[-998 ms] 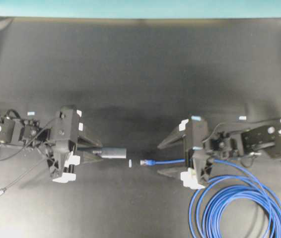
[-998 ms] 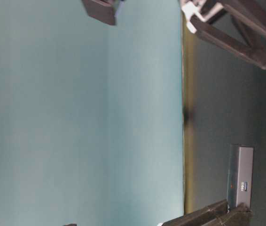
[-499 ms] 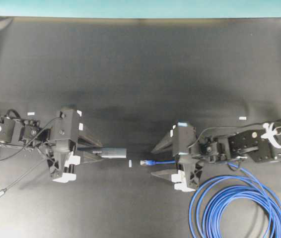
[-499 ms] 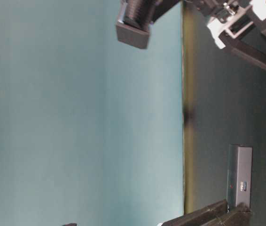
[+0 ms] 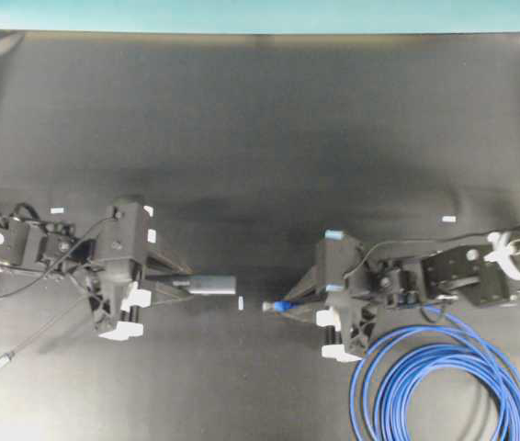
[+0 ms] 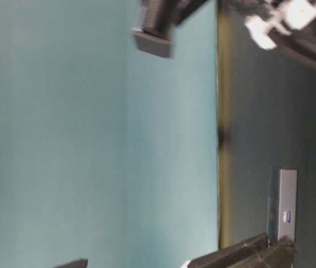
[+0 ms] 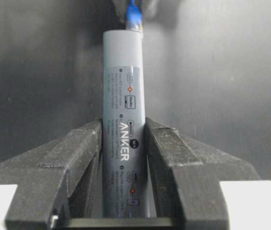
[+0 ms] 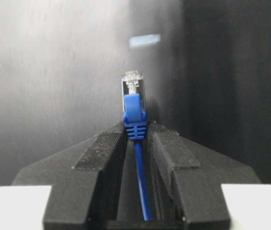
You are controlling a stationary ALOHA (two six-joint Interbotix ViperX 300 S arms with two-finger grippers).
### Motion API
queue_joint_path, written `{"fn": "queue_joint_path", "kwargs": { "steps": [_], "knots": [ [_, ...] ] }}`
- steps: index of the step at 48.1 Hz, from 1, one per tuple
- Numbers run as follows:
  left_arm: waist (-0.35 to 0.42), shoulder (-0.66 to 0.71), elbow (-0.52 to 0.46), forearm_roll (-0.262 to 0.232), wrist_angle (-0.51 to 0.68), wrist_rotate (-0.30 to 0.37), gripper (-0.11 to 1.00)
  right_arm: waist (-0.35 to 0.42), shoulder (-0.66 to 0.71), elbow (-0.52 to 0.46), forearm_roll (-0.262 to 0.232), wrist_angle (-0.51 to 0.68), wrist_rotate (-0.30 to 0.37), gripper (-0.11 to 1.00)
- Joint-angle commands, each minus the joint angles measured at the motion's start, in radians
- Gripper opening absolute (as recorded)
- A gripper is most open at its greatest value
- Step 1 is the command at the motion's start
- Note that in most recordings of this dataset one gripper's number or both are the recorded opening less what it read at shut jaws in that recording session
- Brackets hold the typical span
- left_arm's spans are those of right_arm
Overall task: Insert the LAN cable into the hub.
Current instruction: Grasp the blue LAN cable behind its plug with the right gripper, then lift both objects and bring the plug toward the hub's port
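My left gripper (image 7: 124, 158) has its jaws clamped on the hub (image 7: 122, 120), holding the grey bar level above the dark counter (image 5: 260, 119) with its free end pointing toward my other arm. My right gripper (image 8: 136, 139) has its jaws drawn in tight against the blue boot of the LAN cable (image 8: 134, 115), the clear plug sticking out past the tips. From overhead the plug sits just beside the hub's open end, not touching it, while the cable's big coil lies on the counter beside my right arm.
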Motion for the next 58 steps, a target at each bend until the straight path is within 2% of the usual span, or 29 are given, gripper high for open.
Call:
{"fn": "queue_joint_path", "kwargs": {
  "steps": [1,9,14,30,58],
  "knots": [
    [-0.002,-0.014,-0.041,0.005,0.038,0.008,0.28,-0.029,-0.067,-0.011,0.017,0.029,0.009,0.13],
    [-0.002,-0.008,-0.075,0.005,0.101,0.025,0.28,-0.058,-0.098,-0.048,0.017,0.156,0.002,0.13],
    [0.003,-0.003,-0.086,0.006,0.118,0.025,0.28,-0.058,-0.091,-0.066,0.017,0.193,0.0,0.13],
    [0.021,0.02,-0.121,0.005,0.175,0.037,0.28,-0.041,-0.071,-0.114,0.015,0.202,0.0,0.13],
    [0.021,0.04,-0.126,0.005,0.176,0.052,0.28,-0.038,-0.06,-0.137,0.015,0.198,-0.002,0.13]
  ]
}}
